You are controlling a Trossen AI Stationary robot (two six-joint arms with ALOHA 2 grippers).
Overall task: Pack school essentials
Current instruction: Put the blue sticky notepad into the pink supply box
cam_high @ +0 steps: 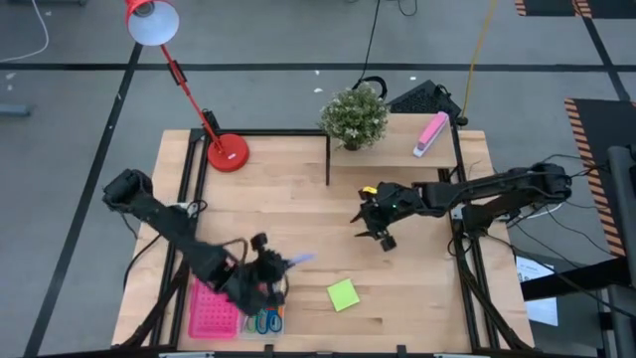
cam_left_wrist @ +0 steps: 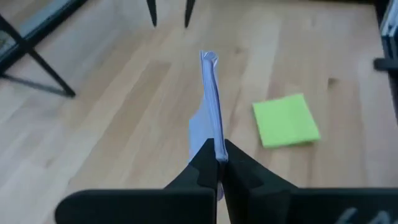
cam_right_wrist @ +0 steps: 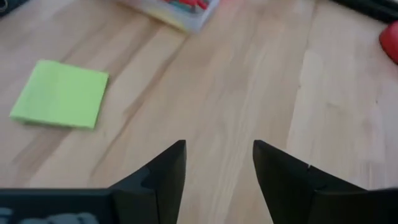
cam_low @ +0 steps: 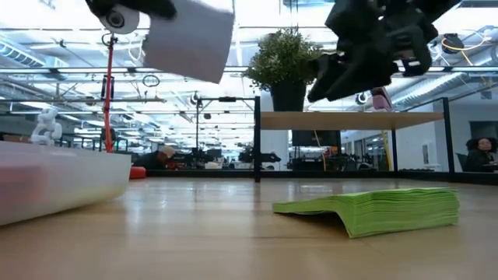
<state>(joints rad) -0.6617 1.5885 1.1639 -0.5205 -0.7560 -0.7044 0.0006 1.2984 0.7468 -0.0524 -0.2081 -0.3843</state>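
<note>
The left gripper (cam_left_wrist: 217, 163) is clamped on the pale-blue note pad (cam_left_wrist: 209, 99), holding it edge-up above the table just beside the pink tray (cam_high: 211, 313) — scissors (cam_high: 266, 320) with green, red and blue handles lie at the tray's side. The green note pad (cam_high: 343, 294) rests flat on the wood, nearby. The right gripper (cam_right_wrist: 216, 171) hovers mid-table, fingers apart — holding nothing.

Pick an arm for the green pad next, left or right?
Right, probably. The right hand is open and empty above bare table, with the green pad near it. The left hand is shut on the blue pad, so it is busy.
</note>
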